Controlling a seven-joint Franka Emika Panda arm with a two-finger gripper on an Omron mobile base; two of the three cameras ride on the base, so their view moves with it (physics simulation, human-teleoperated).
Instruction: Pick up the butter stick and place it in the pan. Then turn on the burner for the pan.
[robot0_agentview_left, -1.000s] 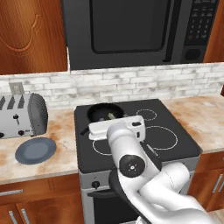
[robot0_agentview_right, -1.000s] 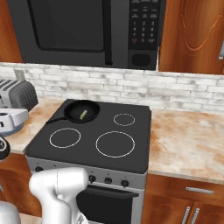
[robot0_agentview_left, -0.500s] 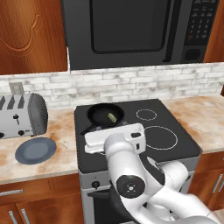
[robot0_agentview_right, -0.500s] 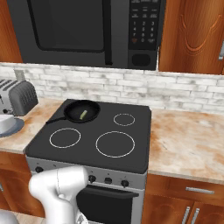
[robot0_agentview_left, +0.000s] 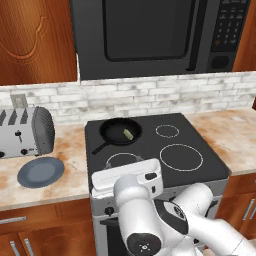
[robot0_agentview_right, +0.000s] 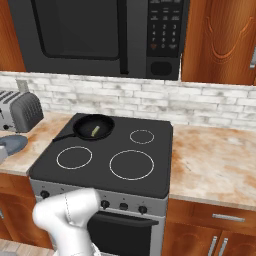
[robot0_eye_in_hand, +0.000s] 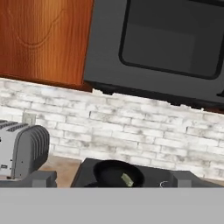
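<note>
Stovetop: butter stick lies in the pan, beyond the empty, spread gripper.

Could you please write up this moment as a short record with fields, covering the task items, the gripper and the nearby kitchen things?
butter stick: lying inside the pan, free of the gripper
pan: on the stove's back left burner, handle pointing front-left
stove: black glass top, four ring burners, knobs along the front
gripper: fingertips apart, holding nothing, raised at the stove's front left, facing the backsplash
plate: blue-grey, on the counter left of the stove
toaster: behind the plate
microwave: above the stove
remaining: turn on the pan's burner
</note>
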